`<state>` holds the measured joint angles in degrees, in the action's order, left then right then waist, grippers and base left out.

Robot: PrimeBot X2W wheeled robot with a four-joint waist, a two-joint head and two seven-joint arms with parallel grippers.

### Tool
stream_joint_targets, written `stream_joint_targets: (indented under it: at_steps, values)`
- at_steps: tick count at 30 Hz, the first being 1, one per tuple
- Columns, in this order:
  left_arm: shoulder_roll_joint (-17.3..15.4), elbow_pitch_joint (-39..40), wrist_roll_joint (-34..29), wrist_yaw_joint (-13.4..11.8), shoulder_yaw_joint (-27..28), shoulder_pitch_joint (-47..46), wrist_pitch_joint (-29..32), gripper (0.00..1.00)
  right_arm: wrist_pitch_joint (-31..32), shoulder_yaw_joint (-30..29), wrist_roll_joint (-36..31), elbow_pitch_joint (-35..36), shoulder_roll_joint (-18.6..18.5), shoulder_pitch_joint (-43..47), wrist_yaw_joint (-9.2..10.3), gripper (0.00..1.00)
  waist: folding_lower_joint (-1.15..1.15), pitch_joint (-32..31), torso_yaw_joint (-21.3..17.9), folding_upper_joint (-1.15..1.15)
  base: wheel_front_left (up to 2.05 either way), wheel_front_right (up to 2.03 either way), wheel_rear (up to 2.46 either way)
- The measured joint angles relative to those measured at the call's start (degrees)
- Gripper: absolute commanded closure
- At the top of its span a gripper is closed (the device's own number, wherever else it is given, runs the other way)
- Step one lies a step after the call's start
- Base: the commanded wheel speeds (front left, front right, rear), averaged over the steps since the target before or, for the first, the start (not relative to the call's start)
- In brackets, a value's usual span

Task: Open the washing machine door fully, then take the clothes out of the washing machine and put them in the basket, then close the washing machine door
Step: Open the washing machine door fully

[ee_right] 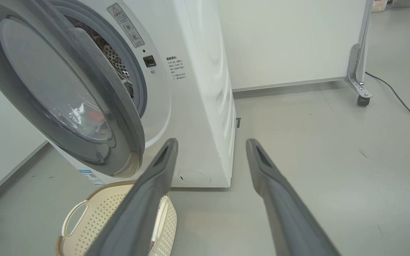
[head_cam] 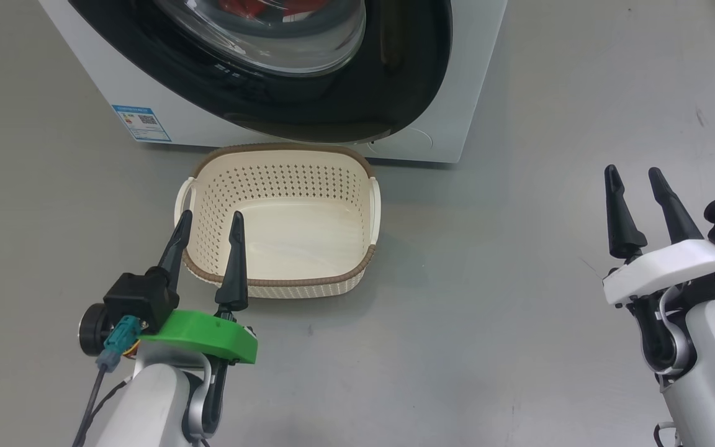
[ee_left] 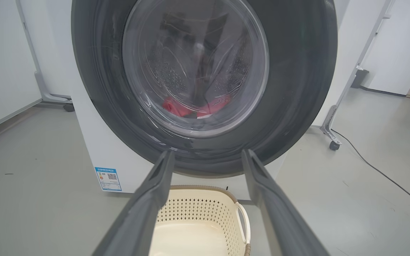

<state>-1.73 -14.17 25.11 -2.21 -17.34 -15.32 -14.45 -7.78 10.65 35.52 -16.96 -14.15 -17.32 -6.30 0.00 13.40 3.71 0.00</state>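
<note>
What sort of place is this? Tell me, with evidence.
Probably a robot test lab, not a home laundry: a washing machine stands on bare grey floor, with wheeled white partition panels behind.

No wording is large enough to read. A blue label with a QR code sits on the washing machine front, below-left of the washing machine door. Above-right of the door, a grey sticker shows a warning triangle, and right of the door stand small printed lines, illegible
</note>
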Motion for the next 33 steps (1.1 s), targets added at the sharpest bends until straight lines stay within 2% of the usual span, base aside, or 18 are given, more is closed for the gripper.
stream_joint_targets:
  at_steps: [15, 33]
  values:
    - [0.0, 0.0, -0.5, 0.1, 0.2, 0.6, 0.0, 0.0, -3.0, 0.8, -3.4, 2.0, -0.4, 3.1, 2.4, 0.0, 0.0, -0.9, -0.1, 0.0, 0.0, 0.0, 0.0]
    - [0.0, -0.1, -1.0, 0.5, 0.3, 1.3, 0.0, 0.0, -3.6, 1.2, -4.0, 3.9, -0.2, 5.0, 3.48, 0.0, 0.0, -1.4, -0.3, 0.0, 0.0, 0.0, 0.0]
